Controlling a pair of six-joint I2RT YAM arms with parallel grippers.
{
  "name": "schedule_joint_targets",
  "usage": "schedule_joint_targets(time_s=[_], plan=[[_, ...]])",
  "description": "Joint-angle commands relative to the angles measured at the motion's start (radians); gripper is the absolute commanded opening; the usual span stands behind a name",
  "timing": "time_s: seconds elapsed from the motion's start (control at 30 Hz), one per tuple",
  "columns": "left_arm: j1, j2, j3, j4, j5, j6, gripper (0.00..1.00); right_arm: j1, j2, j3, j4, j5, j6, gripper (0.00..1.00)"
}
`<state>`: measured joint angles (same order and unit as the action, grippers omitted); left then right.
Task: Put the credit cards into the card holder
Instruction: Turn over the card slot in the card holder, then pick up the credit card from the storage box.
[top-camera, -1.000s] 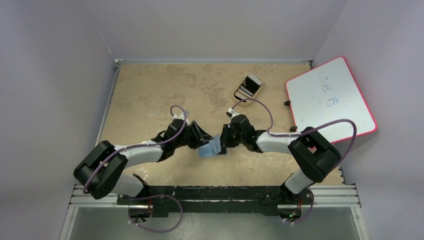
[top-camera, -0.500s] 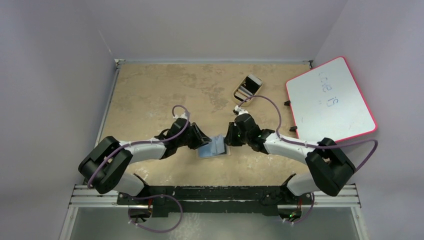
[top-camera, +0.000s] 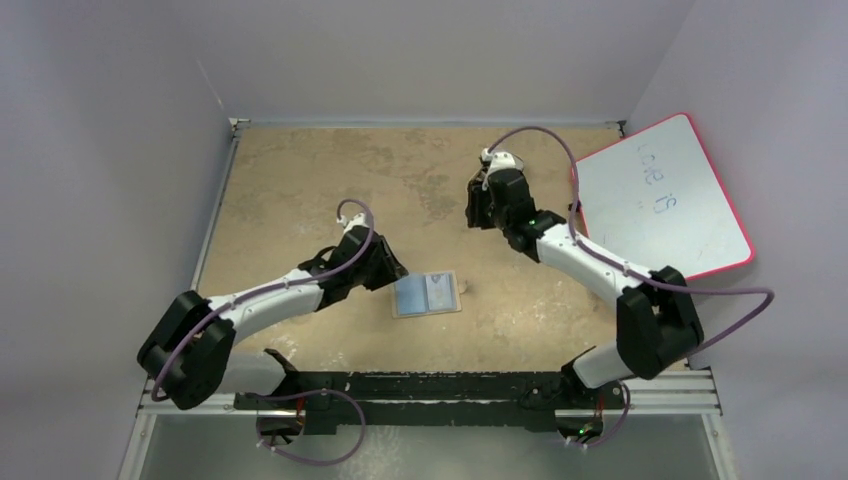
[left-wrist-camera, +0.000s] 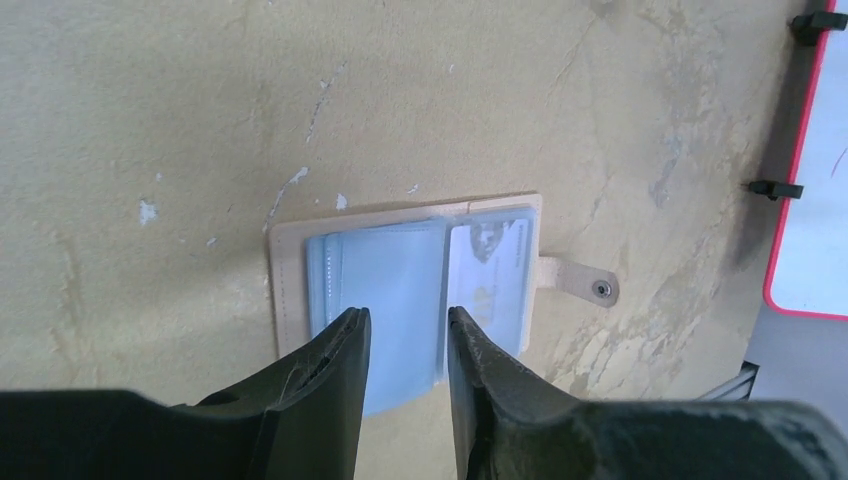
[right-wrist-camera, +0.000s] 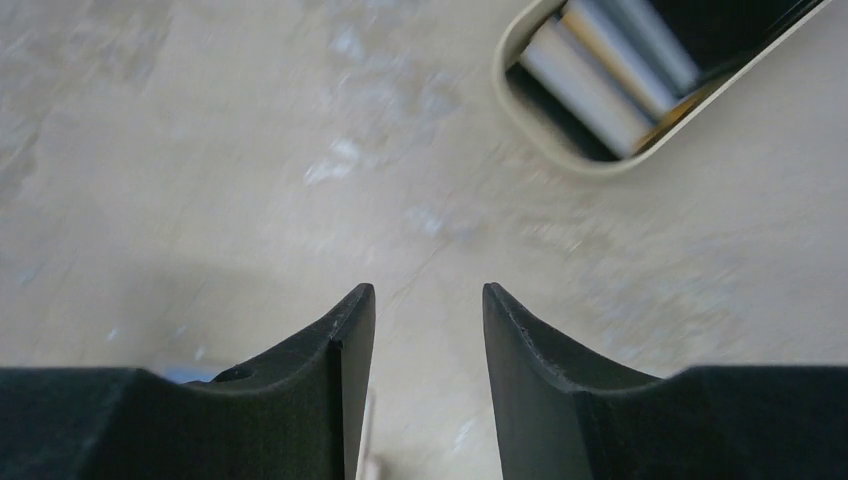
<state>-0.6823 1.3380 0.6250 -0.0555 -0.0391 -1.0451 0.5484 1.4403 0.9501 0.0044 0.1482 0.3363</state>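
Tan leather bifold card holder (top-camera: 428, 294) lies spread open and flat on the mottled beige table (top-camera: 300, 180), near the front edge and between the two arms, its snap tab (left-wrist-camera: 586, 286) pointing right in the left wrist view. Pale blue clear sleeves fill its left panel, and one pale printed credit card (left-wrist-camera: 490, 275) sits in the right panel.

The left arm stretches low from the near-left corner, its elbow sharply bent. The left gripper (left-wrist-camera: 405, 316) is poised at the holder's far-left corner, its jaws narrowly parted with nothing pinched between them.

The right arm reaches far forward and inward, well apart from the holder. The right gripper (right-wrist-camera: 427, 290) points down at bare table, its jaws moderately spread and empty. Just beyond its tips sits a tan oval tray with a raised rim (right-wrist-camera: 600, 165), holding several pale grey credit cards (right-wrist-camera: 590, 90) on edge. A red-edged whiteboard (top-camera: 660, 200) leans at the far right.
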Motion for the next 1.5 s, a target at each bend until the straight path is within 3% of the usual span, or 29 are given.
schedule_joint_targets(time_s=[0.0, 0.13, 0.17, 0.3, 0.63, 0.93, 1.47], plan=[[-0.005, -0.117, 0.042, -0.072, -0.066, 0.093, 0.37, -0.063, 0.1, 0.143, 0.052, 0.107, -0.246, 0.48], [-0.005, -0.213, 0.066, -0.126, -0.079, 0.155, 0.48, -0.123, 0.22, 0.272, 0.038, 0.128, -0.351, 0.48], [-0.005, -0.233, 0.078, -0.141, -0.078, 0.171, 0.57, -0.131, 0.252, 0.315, 0.029, 0.14, -0.377, 0.48], [-0.005, -0.291, 0.128, -0.228, -0.074, 0.242, 0.64, -0.162, 0.366, 0.415, 0.014, 0.189, -0.486, 0.48], [-0.004, -0.372, 0.226, -0.396, -0.065, 0.423, 0.68, -0.244, 0.556, 0.631, -0.038, 0.217, -0.614, 0.56], [-0.005, -0.414, 0.212, -0.407, -0.069, 0.425, 0.68, -0.247, 0.669, 0.697, 0.01, 0.245, -0.715, 0.6], [-0.005, -0.433, 0.221, -0.41, -0.089, 0.436, 0.68, -0.254, 0.8, 0.793, 0.035, 0.405, -0.817, 0.53]])
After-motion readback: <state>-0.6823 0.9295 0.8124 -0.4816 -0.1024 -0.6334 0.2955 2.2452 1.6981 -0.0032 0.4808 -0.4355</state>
